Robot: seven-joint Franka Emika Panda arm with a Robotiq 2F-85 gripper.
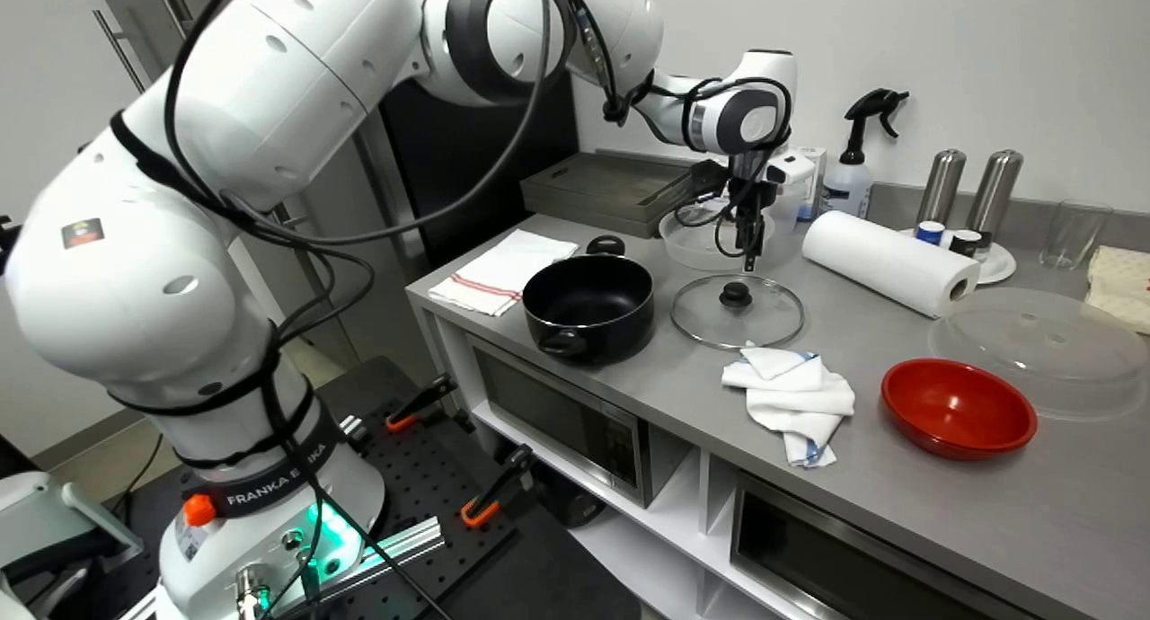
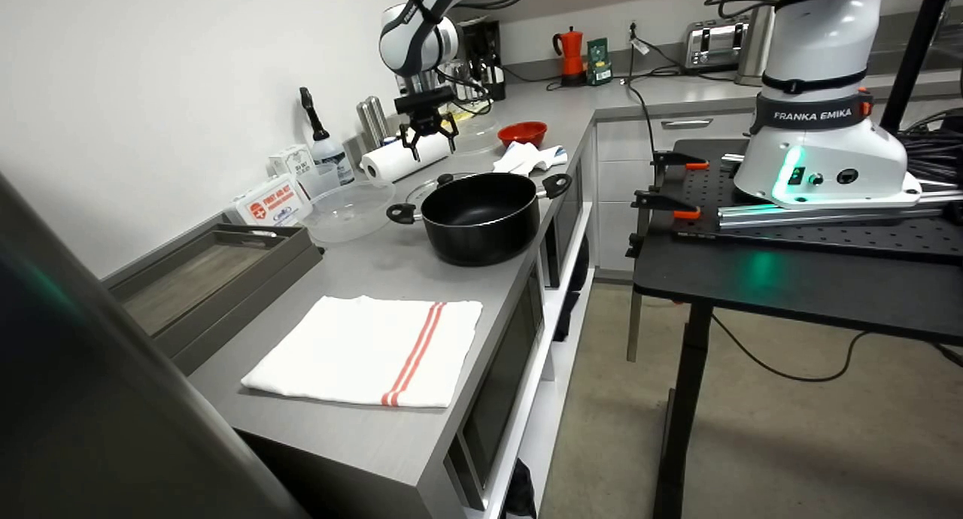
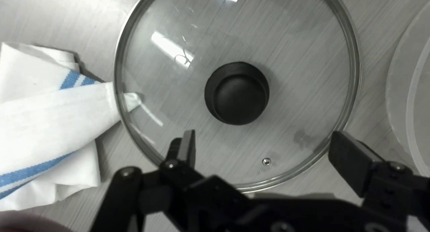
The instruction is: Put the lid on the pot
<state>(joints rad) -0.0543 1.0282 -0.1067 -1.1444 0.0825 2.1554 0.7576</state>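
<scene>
The lid [image 1: 738,314] lies flat on the tabletop [image 1: 862,341], well in from the front edge, knob [image 3: 237,94] up, which suits a grip from above. The pot [image 1: 588,310] stands near it, closer to the front edge and to the corner with the towel [image 2: 361,350]; its mouth is uncovered, so the main step seems still to come. The tool [image 3: 264,134] points down over the lid, fingers spread wide and holding nothing, presumably set to close on the knob. A tip of the cloth [image 1: 800,400] shows through the glass at the rim, seemingly tucked under, and might drag along.

The tabletop is grey, with a fine streaked grain. By a white wall [image 1: 1006,72], its back edge carries a tray [image 1: 588,208], a spray bottle [image 1: 847,189] and two steel cylinders [image 1: 995,191]; the red bowl [image 1: 957,409] sits toward the front edge. A microwave [image 1: 557,413] sits below, and the robot's base [image 2: 827,162] stands on a black bench [image 2: 850,286].
</scene>
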